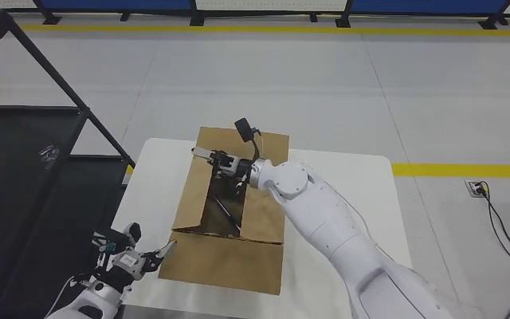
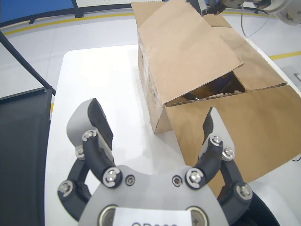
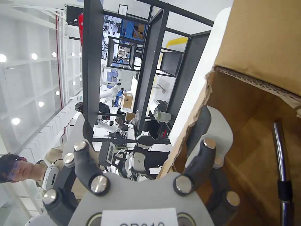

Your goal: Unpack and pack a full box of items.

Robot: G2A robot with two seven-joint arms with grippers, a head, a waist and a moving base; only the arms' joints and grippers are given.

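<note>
A brown cardboard box (image 1: 231,231) lies on the white table (image 1: 351,183) with its left flap leaning in over the opening. My right gripper (image 1: 213,158) is at the box's far end. In the right wrist view it (image 3: 145,121) is open and straddles the box's left flap (image 3: 188,123), one finger inside the box and one outside. A metal rod with a black grip (image 3: 281,156) lies inside the box. My left gripper (image 2: 152,106) hangs open and holds nothing, low over the table by the box's near left corner (image 2: 160,118). Something dark blue (image 2: 223,77) shows through the box's opening.
A black metal rack (image 1: 56,159) stands close against the table's left side. Bare table surface (image 2: 98,76) lies left of the box, and more lies to its right (image 1: 358,207). The near flap (image 1: 227,267) reaches almost to the table's front edge.
</note>
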